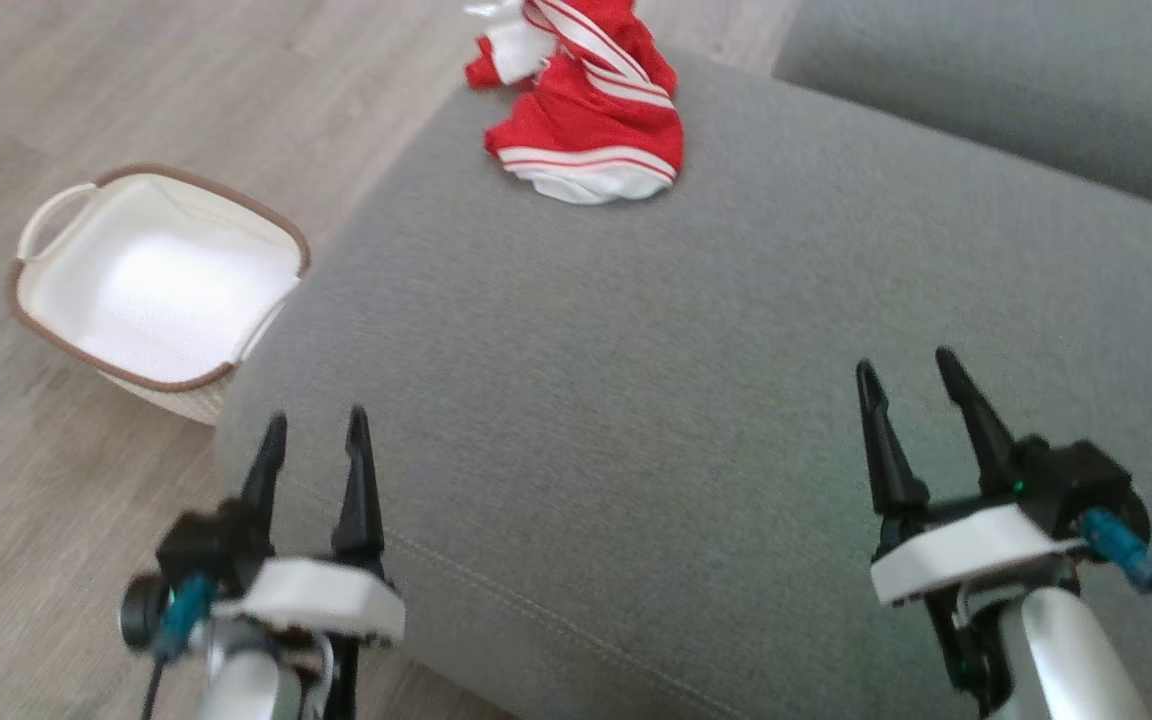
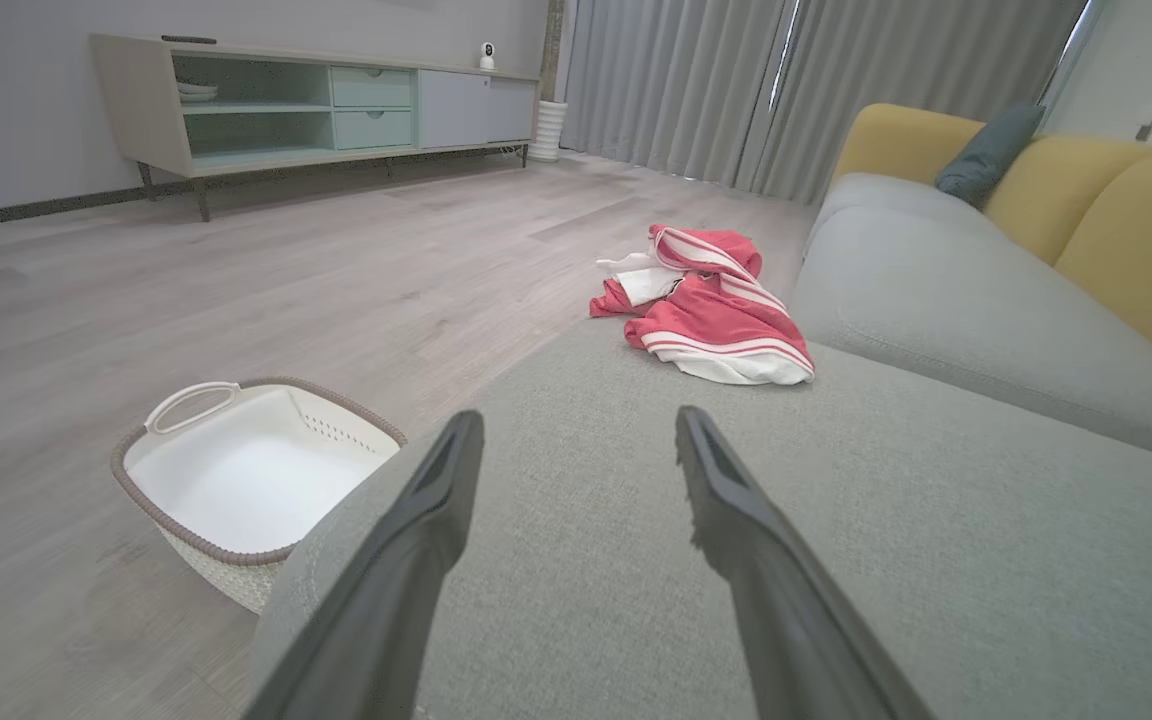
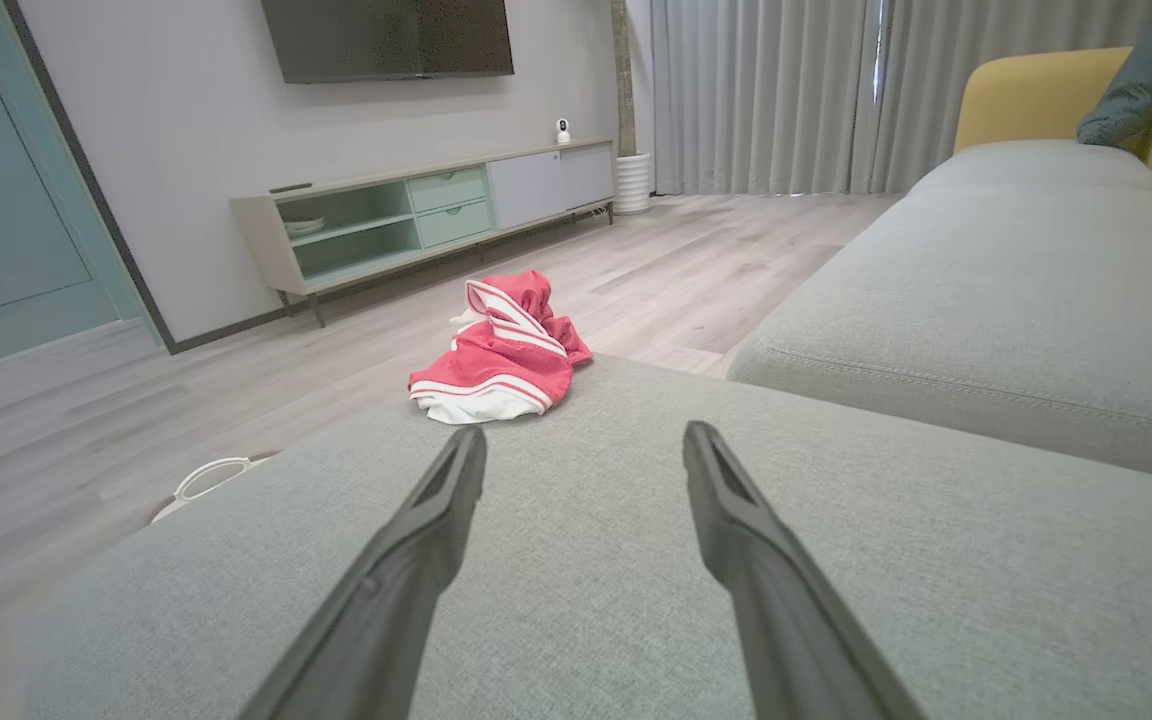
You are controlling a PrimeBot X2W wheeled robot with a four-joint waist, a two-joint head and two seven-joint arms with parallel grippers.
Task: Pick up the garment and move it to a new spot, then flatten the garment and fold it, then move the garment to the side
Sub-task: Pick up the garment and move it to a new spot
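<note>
The left hand (image 1: pixel 317 415) and right hand (image 1: pixel 907 360) are wide and empty. The garment (image 1: pixel 591 120) lies at the far edge of the sofa (image 1: pixel 636 350); a clumsy grasp could push it off.

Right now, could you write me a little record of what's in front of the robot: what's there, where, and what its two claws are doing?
garment: red with white stripes, crumpled in a heap at the seat's far end
sofa seat: grey fabric
basket: white, brown rim, on the wooden floor left of the seat
left gripper: open, holding nothing, near the seat's front corner
right gripper: open, holding nothing, well short of the garment
</note>
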